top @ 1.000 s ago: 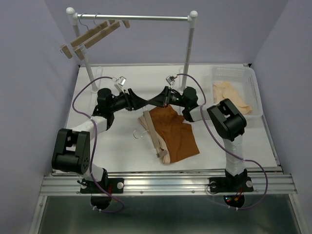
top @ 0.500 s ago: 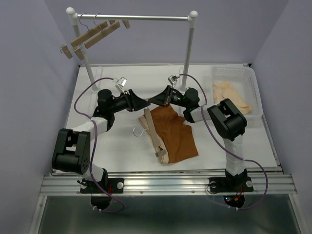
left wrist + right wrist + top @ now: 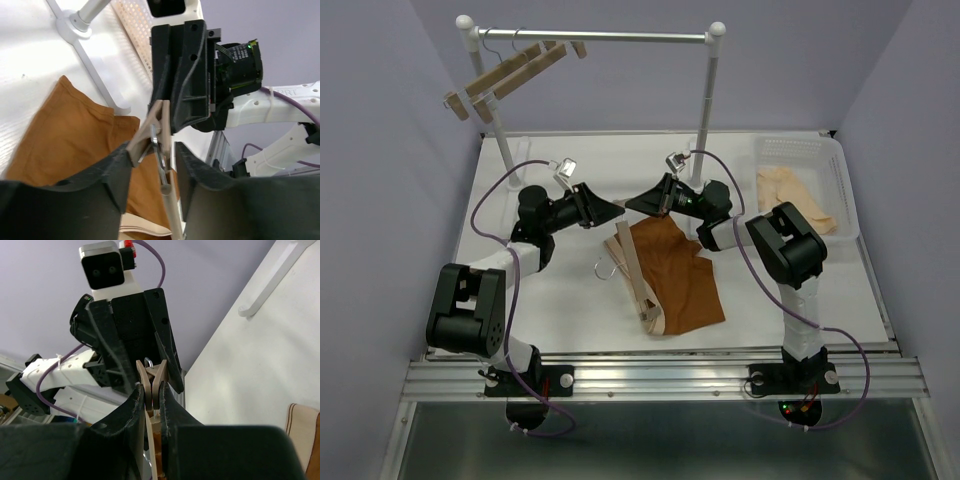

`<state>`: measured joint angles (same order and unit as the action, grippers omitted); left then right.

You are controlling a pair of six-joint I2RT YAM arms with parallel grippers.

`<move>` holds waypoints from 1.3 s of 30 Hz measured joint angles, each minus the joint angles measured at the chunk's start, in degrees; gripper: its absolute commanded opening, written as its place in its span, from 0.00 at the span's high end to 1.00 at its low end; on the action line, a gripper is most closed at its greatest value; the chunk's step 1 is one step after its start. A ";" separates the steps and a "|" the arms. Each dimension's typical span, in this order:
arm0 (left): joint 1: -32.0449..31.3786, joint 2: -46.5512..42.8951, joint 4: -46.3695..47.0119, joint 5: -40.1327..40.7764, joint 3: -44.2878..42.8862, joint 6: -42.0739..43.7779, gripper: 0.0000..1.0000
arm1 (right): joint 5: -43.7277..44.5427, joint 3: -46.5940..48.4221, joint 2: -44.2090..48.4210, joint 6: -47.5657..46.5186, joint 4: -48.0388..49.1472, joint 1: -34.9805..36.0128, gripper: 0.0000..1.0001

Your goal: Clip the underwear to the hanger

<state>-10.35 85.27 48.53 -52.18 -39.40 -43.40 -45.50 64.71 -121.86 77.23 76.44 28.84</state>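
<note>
Here, right gripper nips the hanger narrowly, steadying it over the underwear. Half-wide, left gripper straddles the clip; squeeze likely pending

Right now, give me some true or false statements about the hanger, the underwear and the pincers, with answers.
1. The underwear lies on the table. True.
2. The right pincer is shut on the hanger, at its clip. True.
3. The left pincer is fully closed. False: its jaws stand apart around the clip.
4. The basket is empty. False: a pale garment lies in it.
5. Nothing hangs above. False: spare hangers hang on the rail.
</note>
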 measured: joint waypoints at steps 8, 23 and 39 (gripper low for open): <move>0.31 0.11 3.82 0.15 1.53 -2.99 0.75 | -0.92 -0.02 0.00 0.42 1.42 -0.07 0.99; 0.33 1.51 9.14 -1.66 1.57 -7.06 0.44 | -1.40 -0.04 0.00 -0.09 2.27 -0.33 0.99; 0.33 2.54 9.09 -1.86 1.57 -7.54 0.61 | -2.97 -0.07 -0.22 2.78 2.27 -0.37 0.99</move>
<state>-10.02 87.81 57.63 -54.04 -37.82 -50.94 -48.47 64.64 -122.08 80.01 78.72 28.47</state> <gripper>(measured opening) 0.439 0.153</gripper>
